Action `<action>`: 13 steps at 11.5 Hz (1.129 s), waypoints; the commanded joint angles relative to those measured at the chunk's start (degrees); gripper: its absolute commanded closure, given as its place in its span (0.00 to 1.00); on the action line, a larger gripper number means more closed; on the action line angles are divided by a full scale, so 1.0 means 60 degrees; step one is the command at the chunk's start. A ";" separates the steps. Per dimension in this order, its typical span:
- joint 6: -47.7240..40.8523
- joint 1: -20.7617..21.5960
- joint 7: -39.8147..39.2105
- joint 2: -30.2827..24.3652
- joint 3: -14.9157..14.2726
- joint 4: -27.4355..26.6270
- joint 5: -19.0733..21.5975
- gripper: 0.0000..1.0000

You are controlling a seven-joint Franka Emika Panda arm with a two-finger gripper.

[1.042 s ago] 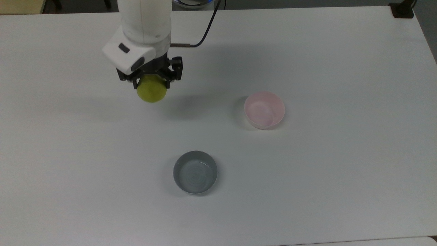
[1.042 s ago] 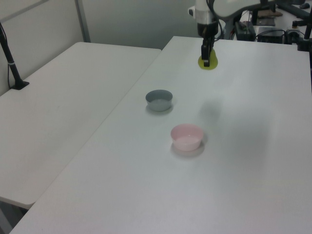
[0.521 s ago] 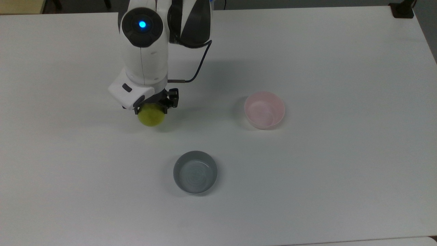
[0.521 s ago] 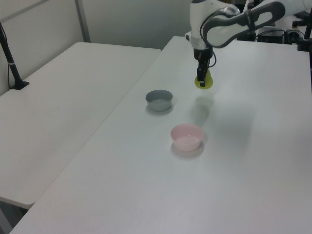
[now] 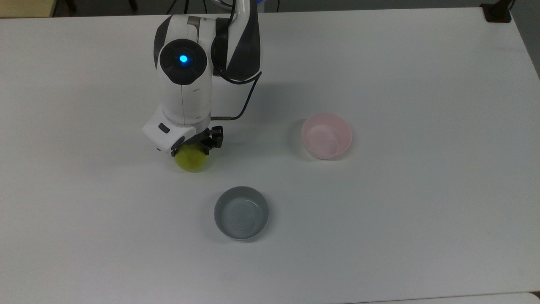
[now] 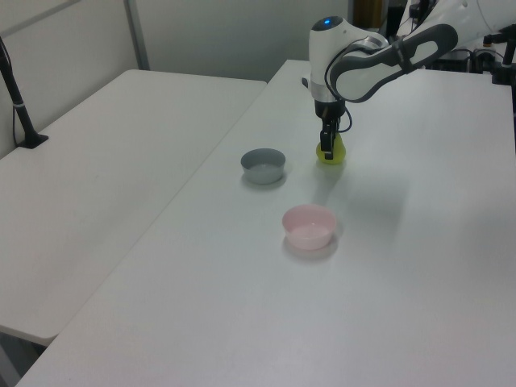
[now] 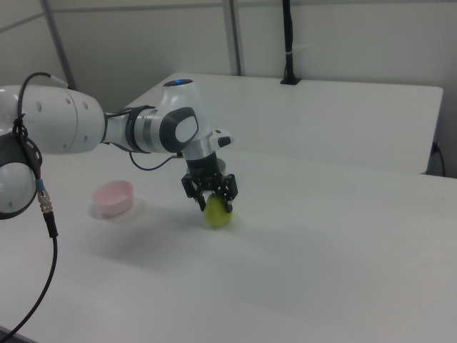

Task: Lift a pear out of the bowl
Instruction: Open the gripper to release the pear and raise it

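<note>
Since a second ago we see the arm has come forward and down, carrying the pear (image 5: 191,159) from the far part of the table (image 5: 379,232) to a spot low over the surface, toward the grey bowl (image 5: 241,213). Our gripper (image 5: 193,148) is clamped on the pear's wide lower body, so the fruit hangs with its long axis upright and its rounded bottom pointing down; in the right view (image 7: 218,213) that bottom sits at or just above the tabletop, and we cannot tell whether it touches.

Around it, the grey bowl lies near, toward the top view's lower right of the pear, and the pale pink bowl (image 5: 327,135) stands well apart on the top view's right. Both bowls are upright, and nothing lies between them and the pear. A second white table (image 6: 97,185) adjoins on the left view's left.

We see the pear as yellow-green, smooth and plump, its stem hidden between the fingers (image 7: 229,187).
</note>
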 commanded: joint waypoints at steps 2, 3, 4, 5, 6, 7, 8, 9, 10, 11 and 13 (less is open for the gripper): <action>0.0131 0.0041 0.0005 -0.0087 -0.0082 -0.0104 0.0104 0.00; 0.0014 0.0055 0.0019 -0.0232 -0.0082 -0.0075 0.0119 0.00; -0.0321 0.0055 0.0019 -0.0480 -0.0097 -0.0016 0.0119 0.00; -0.0788 0.0055 0.0019 -0.0773 -0.0097 0.0100 0.0133 0.00; -0.1214 0.0055 0.0019 -0.1138 -0.0083 0.0217 0.0163 0.00; -0.1667 0.0084 0.0034 -0.1562 -0.0082 0.0306 0.0177 0.00; -0.2209 0.0113 0.0034 -0.2002 -0.0082 0.0422 0.0178 0.00; -0.2809 0.0143 0.0034 -0.2456 -0.0053 0.0496 0.0192 0.00; -0.3264 0.0143 0.0034 -0.2968 0.0005 0.0482 0.0250 0.00; -0.3631 0.0158 0.0034 -0.3350 0.0005 0.0482 0.0555 0.00; -0.4407 0.0332 0.0150 -0.3908 0.0049 0.0468 0.0719 0.00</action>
